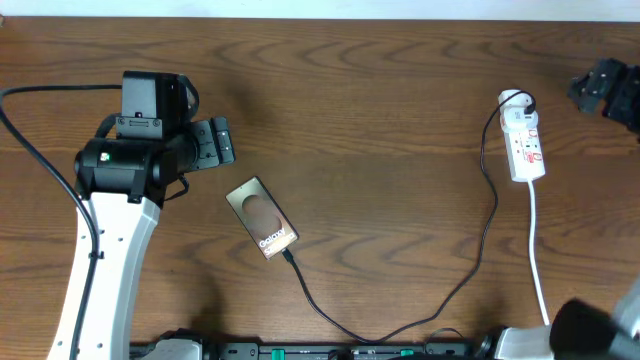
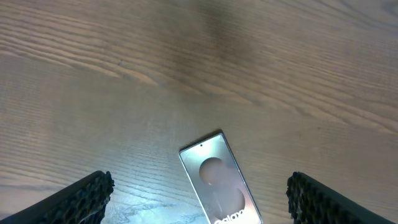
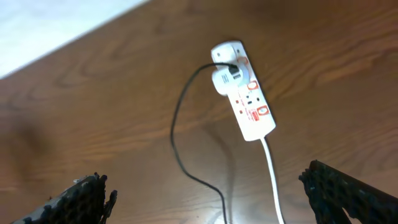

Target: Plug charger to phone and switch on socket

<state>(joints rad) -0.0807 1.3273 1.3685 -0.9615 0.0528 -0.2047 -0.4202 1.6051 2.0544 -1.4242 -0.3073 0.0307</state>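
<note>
a wide brown wood-grain worktop point(image 1: 380, 80) carries the phone point(image 1: 262, 218), with bare room all round it. the left arm point(image 1: 120, 165) sits just beside the phone's plain end, left jaws spread wide and empty and looking down on it, while the right jaws, also spread and empty, hang far across from the phone near the socket point(image 1: 526, 140), likely lined up for its red switches. the phone lies flat and askew, well away from every worktop edge, and the charger point(image 1: 494, 205) loops from socket to phone, its plug tip point(image 1: 288, 256) touching the lettered end and seemingly seated.
</note>
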